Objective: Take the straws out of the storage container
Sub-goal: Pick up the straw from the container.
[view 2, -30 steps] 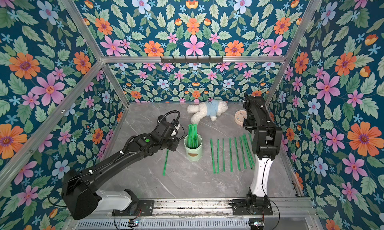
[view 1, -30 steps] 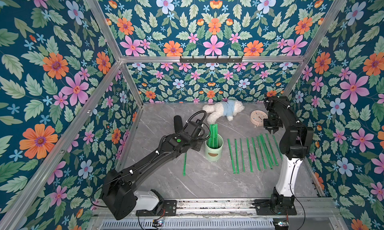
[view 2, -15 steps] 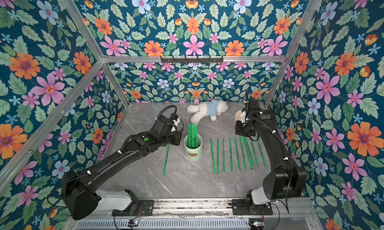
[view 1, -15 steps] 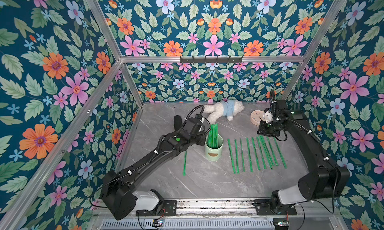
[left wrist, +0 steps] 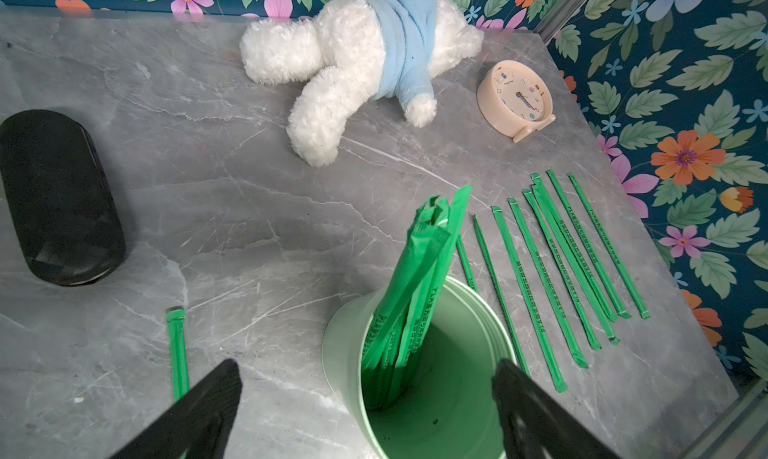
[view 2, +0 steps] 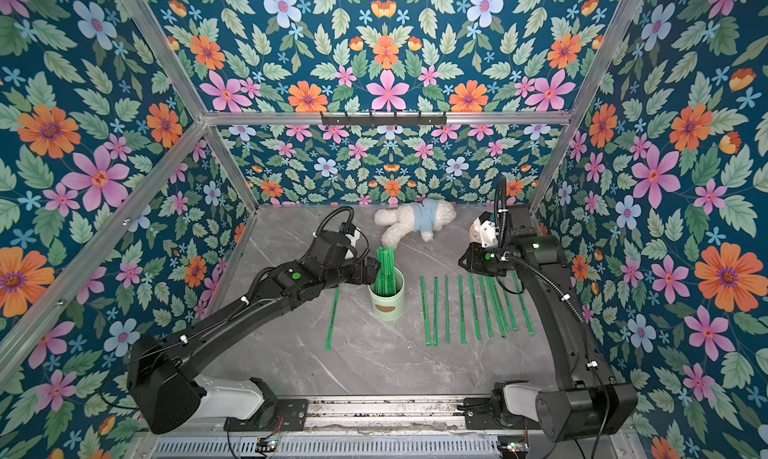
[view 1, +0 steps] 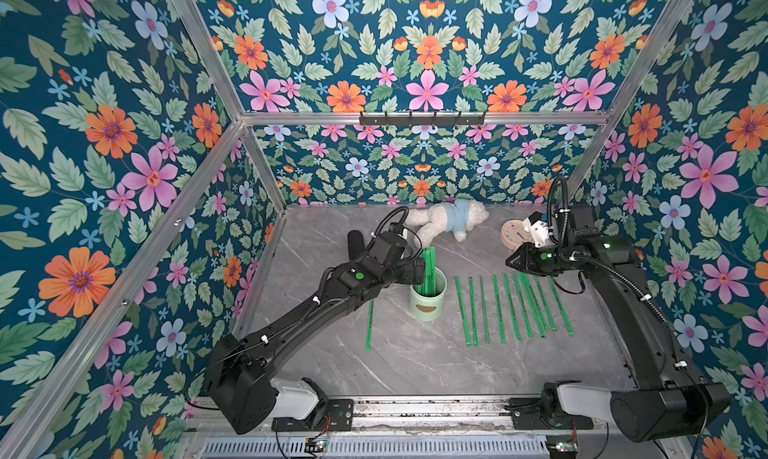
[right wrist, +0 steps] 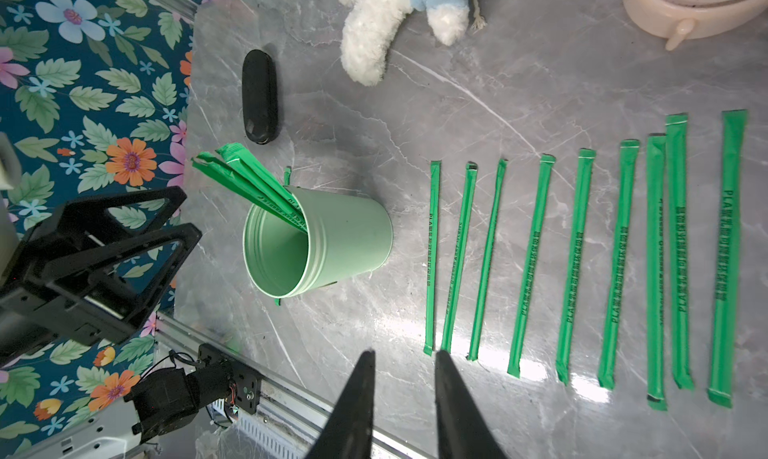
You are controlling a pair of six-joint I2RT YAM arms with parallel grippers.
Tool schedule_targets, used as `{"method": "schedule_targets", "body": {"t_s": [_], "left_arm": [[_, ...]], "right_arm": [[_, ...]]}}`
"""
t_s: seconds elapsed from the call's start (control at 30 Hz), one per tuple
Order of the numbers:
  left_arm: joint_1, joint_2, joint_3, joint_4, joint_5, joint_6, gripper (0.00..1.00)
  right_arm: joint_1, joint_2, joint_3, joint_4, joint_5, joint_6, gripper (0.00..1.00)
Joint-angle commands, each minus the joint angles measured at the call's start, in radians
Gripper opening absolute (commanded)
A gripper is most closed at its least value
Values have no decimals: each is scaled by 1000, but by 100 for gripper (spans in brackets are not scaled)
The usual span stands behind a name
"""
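The left gripper (left wrist: 365,369) is seen with its black jaws spread wide on either side of the rim of the pale mint-green cylindrical storage container (left wrist: 345,353); nothing is clamped. A leaning bundle of thin, bright green printed straws (left wrist: 419,278) is held inside it, at the centre of both top views. The right gripper (right wrist: 405,355) is shown with jaws narrowly apart and empty. Right of centre, further straws (view 1: 533,311) are laid in a row on the smooth grey marbled table (view 1: 415,361).
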Motion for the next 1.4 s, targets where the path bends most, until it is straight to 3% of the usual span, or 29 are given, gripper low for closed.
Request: {"method": "schedule_targets", "body": {"t_s": [0.0, 0.3, 0.63, 1.37], "left_arm": [[0, 17, 12, -1, -41, 22, 91], [0, 79, 34, 28, -52, 41, 83], [1, 140, 77, 39, -45, 64, 52], [0, 162, 80, 69, 16, 66, 43]], "right_arm": [[17, -16, -6, 30, -36, -6, 27], [106, -25, 16, 29, -70, -36, 30], [116, -30, 12, 29, -67, -39, 31], [123, -13, 16, 25, -53, -45, 31]]}}
